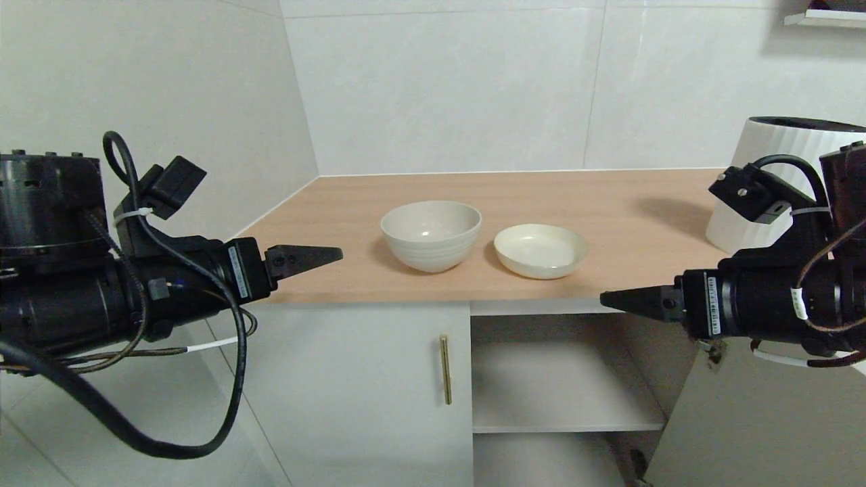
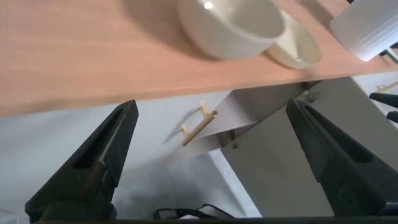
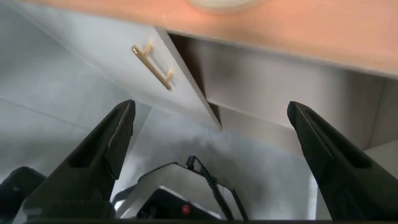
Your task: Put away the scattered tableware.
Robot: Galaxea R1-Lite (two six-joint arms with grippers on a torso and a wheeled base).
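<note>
Tableware not put away yet: bowl (image 1: 431,235) and dish (image 1: 540,250) both sit on the wooden countertop (image 1: 629,210) and neither is gripped, so I judge the task at its start, with both pieces left to go. The bowl is cream, round and deep, with faint ribbing low on its wall and a glossy inside. It stands upright close to the counter's near edge, about mid-scene. The dish is the same cream but low and wide, upright, just right of the bowl with a small gap between them, not stacked. Below the dish the cabinet's right compartment (image 1: 541,328) is open with a white shelf (image 1: 561,389) inside, likely the place to stow them. Its door (image 1: 744,419) is swung out at near right. The left door (image 1: 352,379) is shut, with a brass handle (image 1: 445,370) upright on it. At left the left gripper (image 1: 336,255) hangs short of the counter's near edge, left of the bowl, claw spread wide, holding nothing. At right the right gripper (image 1: 605,299) hangs below counter level before the open compartment, claw also wide, holding nothing. A white ribbed container (image 1: 778,145) stands far right on the counter, well apart from the dish
</note>
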